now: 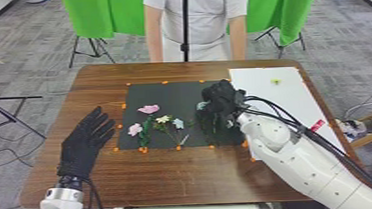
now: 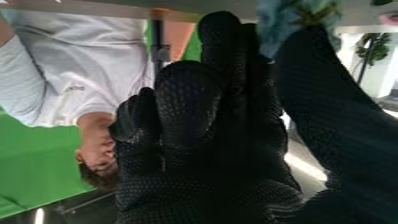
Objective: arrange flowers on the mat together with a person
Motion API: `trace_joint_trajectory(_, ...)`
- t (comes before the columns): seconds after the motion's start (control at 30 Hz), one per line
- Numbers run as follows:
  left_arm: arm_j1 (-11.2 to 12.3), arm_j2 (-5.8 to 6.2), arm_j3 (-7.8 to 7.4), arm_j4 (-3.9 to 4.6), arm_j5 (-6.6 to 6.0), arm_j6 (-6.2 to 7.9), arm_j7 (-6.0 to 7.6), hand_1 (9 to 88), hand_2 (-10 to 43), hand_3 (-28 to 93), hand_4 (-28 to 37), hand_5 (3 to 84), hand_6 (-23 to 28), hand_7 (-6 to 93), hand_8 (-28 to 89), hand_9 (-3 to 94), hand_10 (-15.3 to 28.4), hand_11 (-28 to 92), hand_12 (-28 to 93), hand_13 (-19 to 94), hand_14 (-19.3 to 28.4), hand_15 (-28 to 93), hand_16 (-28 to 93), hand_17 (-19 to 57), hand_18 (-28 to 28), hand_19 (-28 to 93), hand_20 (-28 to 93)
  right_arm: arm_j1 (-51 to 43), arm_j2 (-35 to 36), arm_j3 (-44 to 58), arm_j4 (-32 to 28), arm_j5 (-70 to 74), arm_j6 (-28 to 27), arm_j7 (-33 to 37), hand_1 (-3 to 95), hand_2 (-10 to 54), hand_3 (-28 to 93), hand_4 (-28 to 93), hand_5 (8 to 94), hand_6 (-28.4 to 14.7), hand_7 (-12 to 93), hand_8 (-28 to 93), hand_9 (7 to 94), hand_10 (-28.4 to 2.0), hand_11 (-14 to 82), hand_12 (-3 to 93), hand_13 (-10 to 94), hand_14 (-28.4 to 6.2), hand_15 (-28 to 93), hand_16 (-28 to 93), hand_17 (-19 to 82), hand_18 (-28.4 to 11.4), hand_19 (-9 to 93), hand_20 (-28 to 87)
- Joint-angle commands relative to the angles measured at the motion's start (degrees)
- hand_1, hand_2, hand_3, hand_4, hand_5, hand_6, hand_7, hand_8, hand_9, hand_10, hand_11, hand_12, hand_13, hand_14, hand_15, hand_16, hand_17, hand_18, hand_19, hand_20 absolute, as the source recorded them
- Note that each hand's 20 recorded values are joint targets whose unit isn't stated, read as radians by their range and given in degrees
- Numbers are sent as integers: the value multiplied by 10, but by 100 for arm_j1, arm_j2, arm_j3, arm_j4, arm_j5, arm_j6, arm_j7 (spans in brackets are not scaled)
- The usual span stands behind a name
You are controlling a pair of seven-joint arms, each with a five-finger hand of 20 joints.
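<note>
While seen on the right half of the black mat (image 1: 175,95), at the left side of the right hand (image 1: 223,98): a blue flower (image 2: 274,20), with soft, ruffled petals and a yellow-brown centre. For the right hand, fingers curled and pressed together, holding the flower against the thumb, its tip close at the petals. Farther left on the mat, two pink flowers (image 1: 149,109) and a pale yellow one (image 1: 163,119). Left of the mat, the left hand (image 1: 81,148), with fingers straight, slightly spread.
</note>
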Motion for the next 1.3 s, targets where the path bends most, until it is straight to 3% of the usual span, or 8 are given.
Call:
trace_joint_trajectory(0.03,80,34,-40,9,12,16,-14,249,-16,718,-282,311,42,184,-99,254,120,166,157,209,145,235,20,-100,222,416,94,-41,48,-15,50,-399,-135,-81,413,-95,786,-283,597,17,401,-36,711,-72,264,341,705,-59,725,248,346,-180,905,475)
trace_joint_trajectory(0.23,138,35,-66,-7,2,39,17,249,-16,719,-282,311,41,185,-99,254,120,166,157,209,145,235,20,-100,222,416,94,-58,118,169,-164,-394,-457,-60,396,-95,817,-283,569,21,373,-58,659,-77,291,306,688,-58,728,244,336,-177,892,479)
trace_joint_trajectory(0.33,141,30,-92,-4,-2,48,18,248,-18,719,-282,311,41,185,-99,254,120,167,157,209,145,233,20,-100,222,416,94,-63,251,279,-435,-258,-785,-13,383,-95,843,-283,551,23,359,-168,619,-84,326,252,671,-59,732,235,326,-175,882,483)
trace_joint_trajectory(0.63,215,41,-138,-40,-3,86,52,246,-19,720,-282,311,41,184,-99,253,120,166,157,209,145,231,21,-100,221,416,94,-886,616,1296,-1977,335,-1635,470,344,-95,853,-283,459,-7,332,-173,521,-101,322,224,613,-75,725,222,292,-177,854,475)
trace_joint_trajectory(0.77,224,24,-140,-38,-17,89,83,246,-19,720,-282,311,42,184,-99,254,120,165,157,208,145,232,22,-100,222,416,94,-1795,598,2520,-2906,1863,-1934,708,322,-60,861,-274,433,-21,311,-161,491,-111,313,217,584,-89,719,207,282,-174,833,464)
trace_joint_trajectory(0.97,269,7,-139,-70,-37,159,204,242,-21,722,-283,311,42,182,-98,254,121,165,157,208,145,232,22,-100,222,416,94,-3341,204,5079,-3598,5479,-4066,166,259,18,854,-244,421,-39,242,-135,441,-143,244,212,427,-127,528,145,187,-201,637,356)
trace_joint_trajectory(1.1,357,-14,-93,-154,4,402,432,242,-23,723,-283,304,39,183,-98,235,114,159,157,197,141,224,20,-100,222,415,93,-4603,114,6144,-4178,7136,-3733,531,212,-18,842,-240,360,-46,167,-94,371,-139,148,217,324,-125,329,190,125,-212,522,306)
trace_joint_trajectory(1.3,329,-68,-96,-217,181,329,473,247,-26,721,-281,288,36,187,-100,212,107,149,167,144,117,168,40,-111,205,389,91,-5912,-442,6909,-4742,8275,-2830,637,173,-34,819,-235,327,-43,101,-70,321,-138,57,225,256,-127,120,304,74,-214,409,265)
